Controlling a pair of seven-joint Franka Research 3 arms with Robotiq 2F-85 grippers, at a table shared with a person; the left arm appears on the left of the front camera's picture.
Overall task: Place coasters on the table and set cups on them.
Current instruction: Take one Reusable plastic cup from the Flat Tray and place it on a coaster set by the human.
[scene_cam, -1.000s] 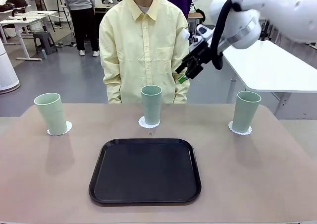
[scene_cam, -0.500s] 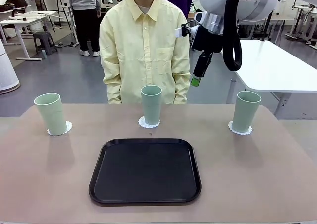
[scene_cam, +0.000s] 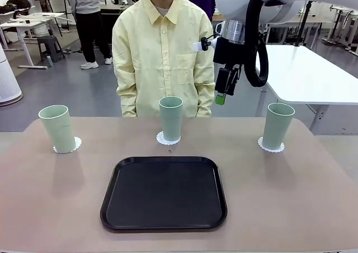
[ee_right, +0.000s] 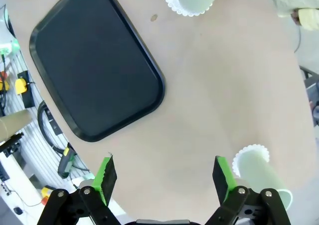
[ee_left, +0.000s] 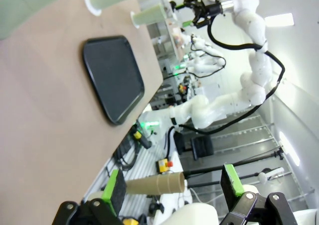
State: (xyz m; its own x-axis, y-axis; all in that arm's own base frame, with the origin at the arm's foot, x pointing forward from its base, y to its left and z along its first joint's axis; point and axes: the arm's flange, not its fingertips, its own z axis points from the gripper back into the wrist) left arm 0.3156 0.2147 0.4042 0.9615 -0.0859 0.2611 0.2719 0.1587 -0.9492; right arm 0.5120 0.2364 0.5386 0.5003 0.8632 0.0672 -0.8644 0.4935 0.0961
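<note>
A tan bench (scene_cam: 313,208) fronts a busy lab. The right claw (scene_cam: 222,90) hangs released and empty above it, as does the left claw (ee_left: 172,187), apparently off the bench's edge. Three cups (scene_cam: 171,117) stand on coasters (scene_cam: 162,139) behind a black tray (scene_cam: 164,192); a person (scene_cam: 163,54) waits.

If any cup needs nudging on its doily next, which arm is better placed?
Probably the right. The right gripper hangs open above the table, between the middle pale-green plastic tumbler and the right one. The left gripper is open but off past the tan table's edge.
</note>
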